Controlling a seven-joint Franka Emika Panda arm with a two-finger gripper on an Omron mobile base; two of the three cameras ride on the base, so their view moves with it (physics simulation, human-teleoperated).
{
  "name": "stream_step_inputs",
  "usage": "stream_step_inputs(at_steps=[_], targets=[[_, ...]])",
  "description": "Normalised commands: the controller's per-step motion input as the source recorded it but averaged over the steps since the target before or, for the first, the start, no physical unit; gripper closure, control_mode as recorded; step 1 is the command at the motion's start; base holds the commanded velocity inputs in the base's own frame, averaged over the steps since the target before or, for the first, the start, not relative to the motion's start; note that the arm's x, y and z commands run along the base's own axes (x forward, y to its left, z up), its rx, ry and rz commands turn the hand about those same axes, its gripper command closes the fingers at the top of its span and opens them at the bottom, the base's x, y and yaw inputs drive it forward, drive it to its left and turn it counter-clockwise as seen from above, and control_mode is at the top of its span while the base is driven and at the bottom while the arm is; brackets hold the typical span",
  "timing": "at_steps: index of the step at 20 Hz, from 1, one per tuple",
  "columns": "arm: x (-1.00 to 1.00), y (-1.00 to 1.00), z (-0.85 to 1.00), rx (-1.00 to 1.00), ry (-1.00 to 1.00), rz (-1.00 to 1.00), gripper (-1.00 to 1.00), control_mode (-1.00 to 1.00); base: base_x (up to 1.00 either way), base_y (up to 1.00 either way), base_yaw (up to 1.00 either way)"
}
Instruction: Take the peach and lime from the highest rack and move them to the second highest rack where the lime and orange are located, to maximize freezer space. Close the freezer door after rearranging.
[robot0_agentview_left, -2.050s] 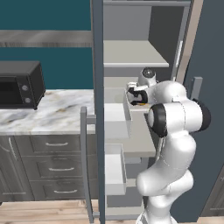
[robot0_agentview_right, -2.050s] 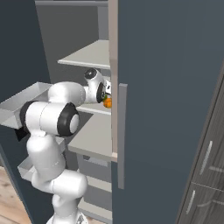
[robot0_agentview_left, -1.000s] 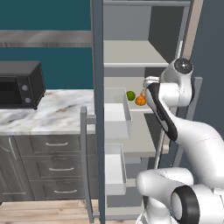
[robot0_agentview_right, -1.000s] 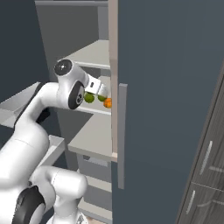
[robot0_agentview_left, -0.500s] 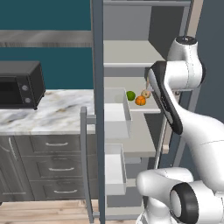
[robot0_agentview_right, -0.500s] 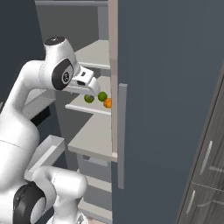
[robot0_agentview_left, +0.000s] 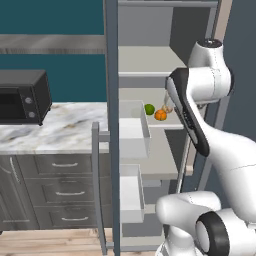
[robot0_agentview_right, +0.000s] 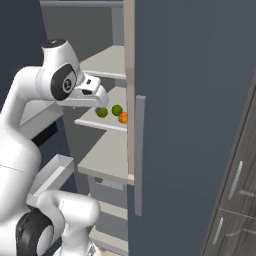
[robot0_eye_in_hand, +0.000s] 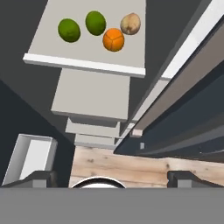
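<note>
Hand (robot0_eye_in_hand: 111, 177) empty, fingers apart — two limes (robot0_eye_in_hand: 69, 30), orange (robot0_eye_in_hand: 113, 39) and peach (robot0_eye_in_hand: 130, 23) clustered mid-shelf (robot0_eye_in_hand: 83, 63), orange touching peach.

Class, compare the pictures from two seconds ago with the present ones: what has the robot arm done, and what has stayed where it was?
The arm has pulled back out of the freezer and risen; the pincer, then in at the second rack, now hangs high and empty, looking down on it. Two limes, the orange and the peach lie on that rack. The freezer door stays open, and the microwave is unmoved.
</note>
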Motion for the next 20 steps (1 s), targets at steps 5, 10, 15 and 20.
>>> stream_step_inputs(at_steps=[5,10,15,20], targets=[[-0.81,0.0,0.0,0.0,-0.02,0.11,-1.0,-1.0,0.0,0.0,0.0],[-0.73,0.0,0.02,0.0,-0.05,0.04,-1.0,-1.0,0.0,0.0,0.0],[-0.43,0.0,0.04,0.0,-0.06,0.0,-1.0,-1.0,0.0,0.0,0.0],[-0.02,0.0,0.0,0.0,0.0,0.0,-1.0,-1.0,0.0,0.0,0.0]])
